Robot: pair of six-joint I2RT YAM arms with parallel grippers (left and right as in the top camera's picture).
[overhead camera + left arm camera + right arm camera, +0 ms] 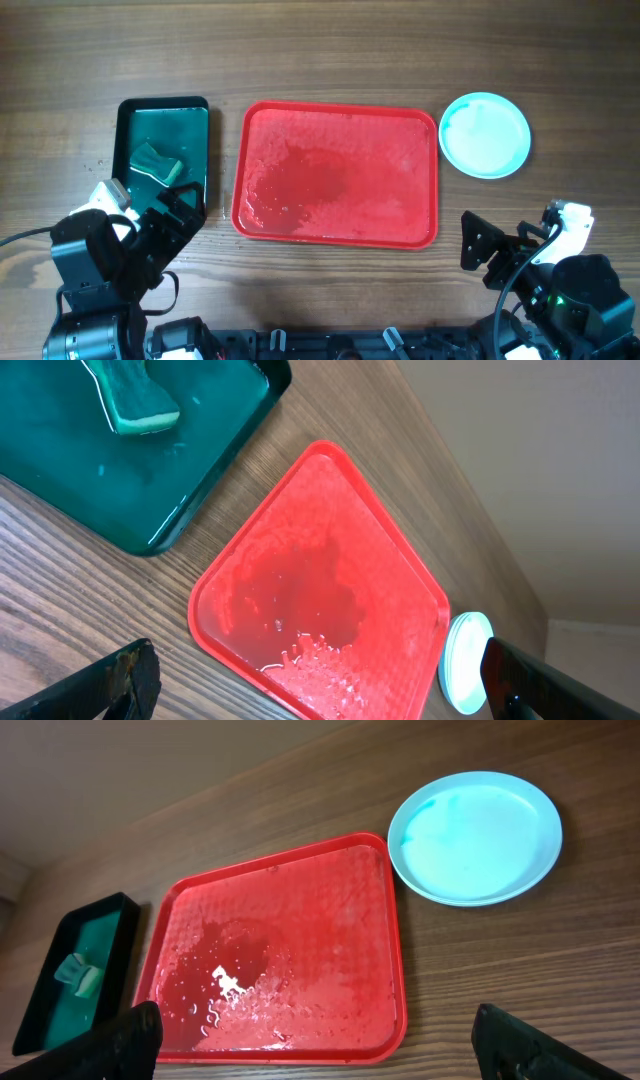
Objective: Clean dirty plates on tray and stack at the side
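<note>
Now, red tray (338,175) lying on bench (330,40), wet film glistening across its floor. Just beside red tray's far right corner, turquoise plate (485,135) sitting on bare bench; whether more plates are lying beneath it, cannot tell. Left of red tray, dark green tray (190,130) lying with sponge (155,163) resting inside. Near red tray's near left corner, left pincer (178,212) hovering, fingers spread wide, gripping nothing. Off near right corner, right pincer (492,248) hovering, likewise gaping.
</note>
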